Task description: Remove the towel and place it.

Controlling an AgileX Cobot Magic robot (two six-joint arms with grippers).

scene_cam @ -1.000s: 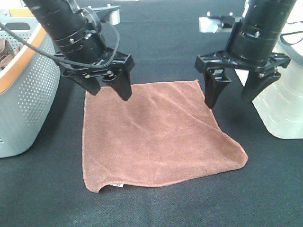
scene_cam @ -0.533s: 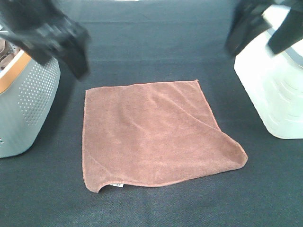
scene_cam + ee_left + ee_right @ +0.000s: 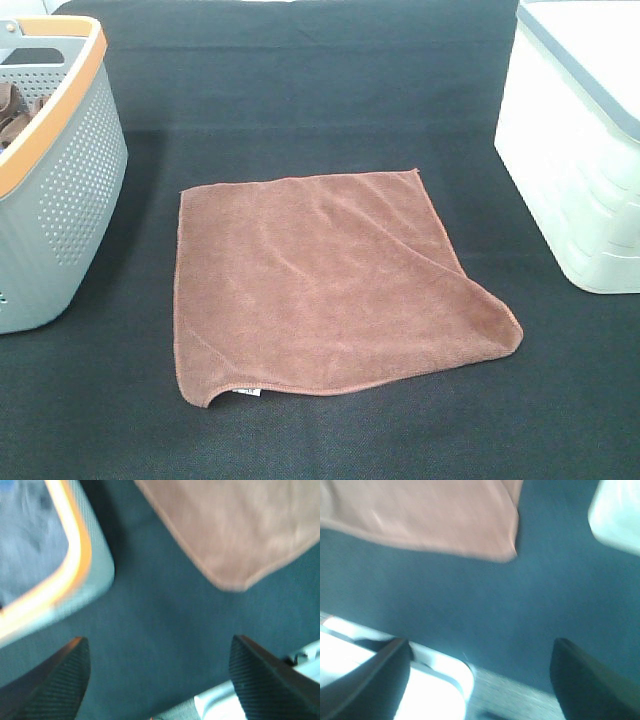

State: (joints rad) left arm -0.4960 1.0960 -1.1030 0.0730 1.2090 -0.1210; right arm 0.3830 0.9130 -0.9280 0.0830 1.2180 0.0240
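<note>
Reddish-brown square microfibre towel (image 3: 325,285): flat on black cloth table (image 3: 330,90), right of grey perforated basket (image 3: 60,190) | left gripper (image 3: 157,680): jaws apart, empty | right gripper (image 3: 480,680): jaws apart, empty

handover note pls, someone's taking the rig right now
Left claw: open, empty, over bare cloth near the grey basket.
Right claw: open, empty, over bare cloth.
Neither arm shows in the high view.
Towel: spread flat on the black table cover, between the basket and the white bin, touching neither; label edge facing the camera.
Done: towel looks placed.
Left: probably nothing; confirm the spot.
</note>
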